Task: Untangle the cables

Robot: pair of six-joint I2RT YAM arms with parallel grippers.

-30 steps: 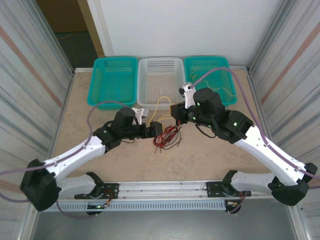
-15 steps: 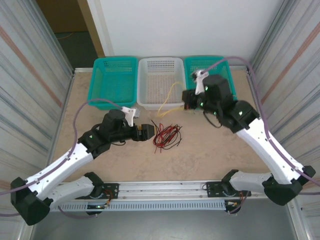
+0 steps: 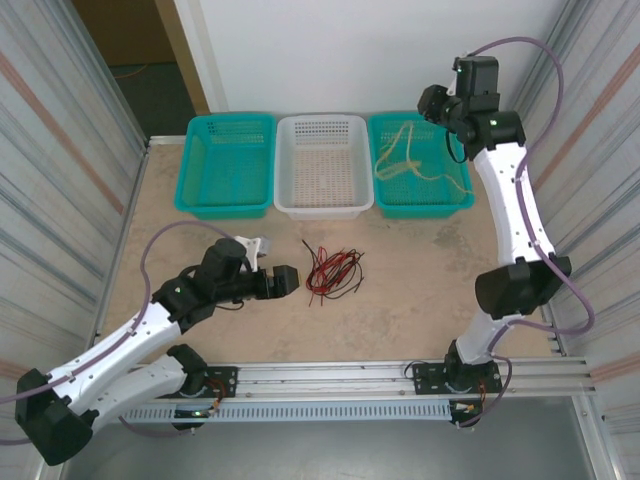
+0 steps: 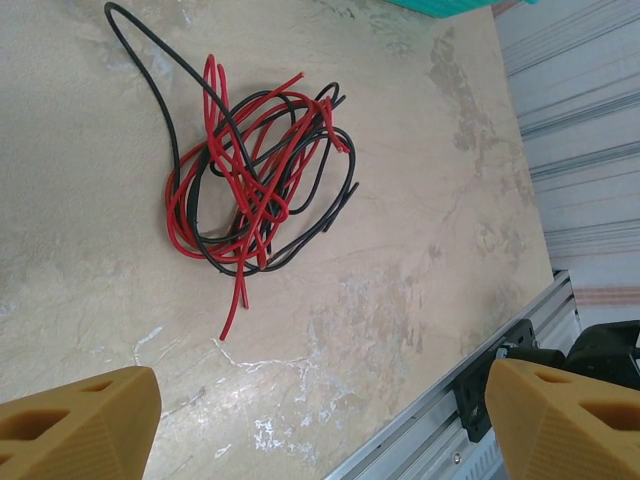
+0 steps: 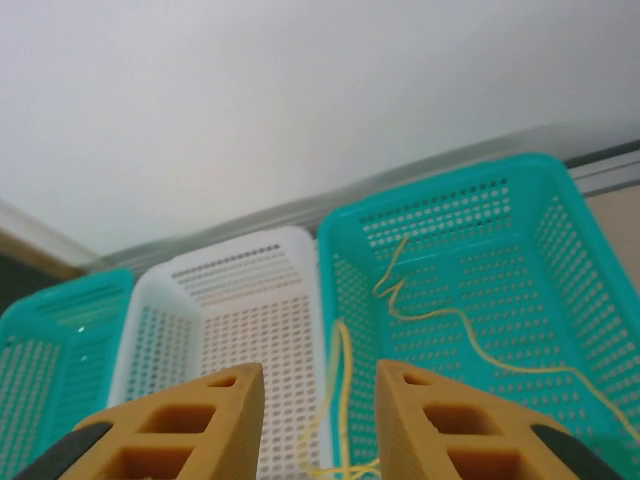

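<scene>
Directly ahead of the wide-open left tool (image 3: 290,281), the red-and-black cable tangle (image 3: 333,272) lies on the bench (image 3: 430,275). The narrowly parted right tool (image 5: 320,400) hangs empty, well away, over the yellow cable (image 5: 440,312) in the teal basket (image 5: 440,190).

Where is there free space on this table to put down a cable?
Free: the beige tabletop between the red and black cable tangle and the right arm; the left teal basket and white basket. Crowded: around the tangle, left arm's jaws beside it; the right teal basket holds a pale yellow cable.
</scene>
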